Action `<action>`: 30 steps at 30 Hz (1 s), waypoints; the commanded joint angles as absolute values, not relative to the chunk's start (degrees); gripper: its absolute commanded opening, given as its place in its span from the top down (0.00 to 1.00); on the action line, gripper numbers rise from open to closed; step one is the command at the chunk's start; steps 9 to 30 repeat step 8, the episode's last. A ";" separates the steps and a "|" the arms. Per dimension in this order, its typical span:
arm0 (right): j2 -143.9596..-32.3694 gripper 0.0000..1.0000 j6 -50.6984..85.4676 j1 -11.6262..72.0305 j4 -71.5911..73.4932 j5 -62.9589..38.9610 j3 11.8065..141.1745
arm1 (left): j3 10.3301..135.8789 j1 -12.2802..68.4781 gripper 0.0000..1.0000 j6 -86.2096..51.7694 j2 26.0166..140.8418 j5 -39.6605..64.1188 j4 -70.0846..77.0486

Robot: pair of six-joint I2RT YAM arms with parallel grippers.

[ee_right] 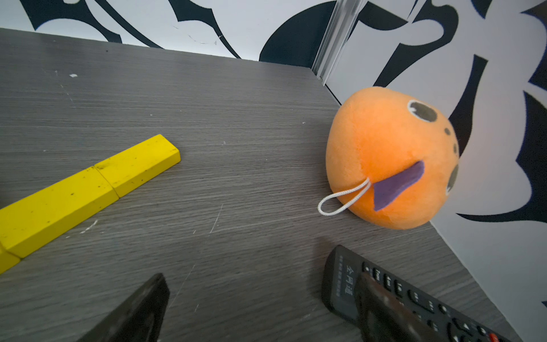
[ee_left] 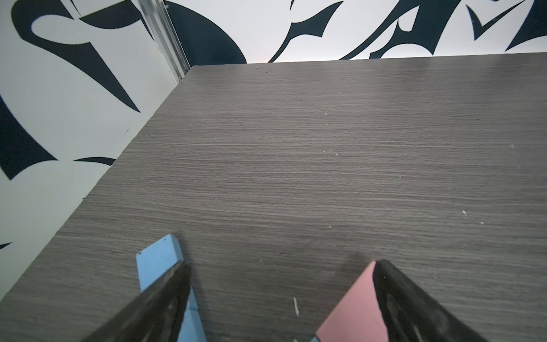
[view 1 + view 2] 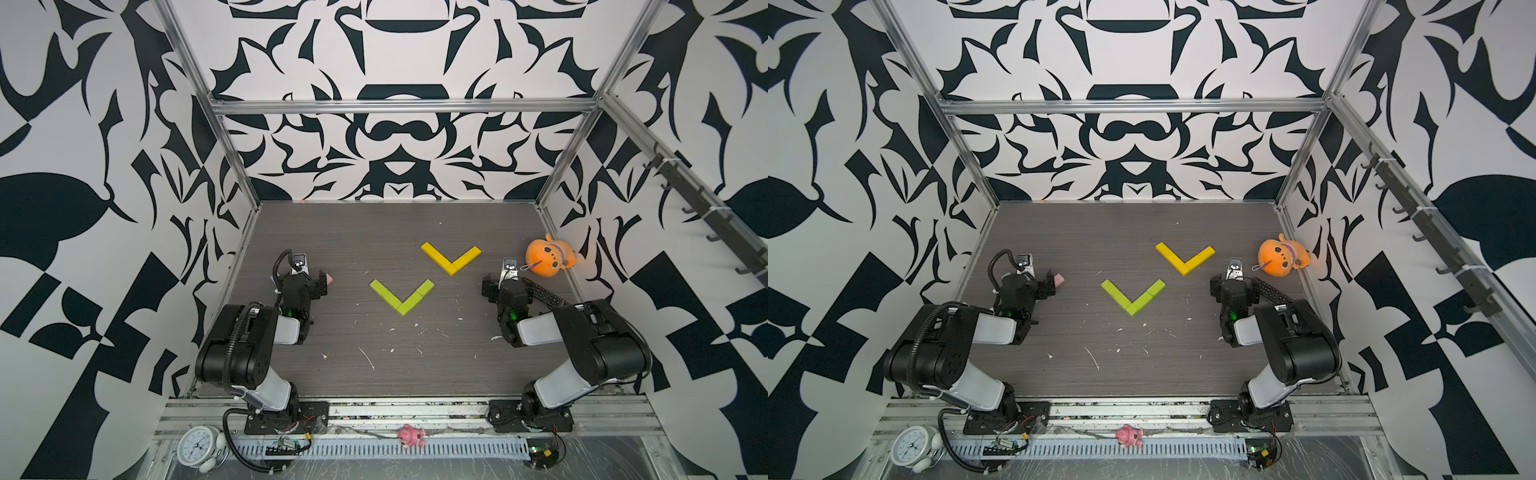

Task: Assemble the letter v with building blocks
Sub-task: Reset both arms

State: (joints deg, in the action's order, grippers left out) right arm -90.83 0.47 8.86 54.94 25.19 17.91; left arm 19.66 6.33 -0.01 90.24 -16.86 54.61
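Left wrist view shows the left pincer (image 2: pixel 282 263) spread and empty, a pink block (image 2: pixel 355 305) just inside one finger (image 2: pixel 408 305), a light blue block (image 2: pixel 158 260) lying lengthwise beneath the other.

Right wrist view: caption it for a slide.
Open right pincer facing yellow blocks, orange plush toy and black remote.

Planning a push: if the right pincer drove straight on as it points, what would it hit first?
Likely nothing close: the right pincer faces bare table, between the yellow blocks and the plush. The back wall looks first in line, though depth is unclear.
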 commanded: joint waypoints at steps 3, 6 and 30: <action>-90.01 0.00 2.41 7.74 55.33 23.73 19.68 | 20.24 6.06 0.01 -0.35 90.13 -16.59 55.90; -89.90 0.00 2.40 7.69 55.54 23.57 19.43 | 20.27 6.02 0.01 -0.35 90.14 -16.61 55.90; -89.85 0.00 2.11 7.67 56.07 23.68 19.12 | 20.22 6.01 0.00 -0.35 90.14 -16.62 55.90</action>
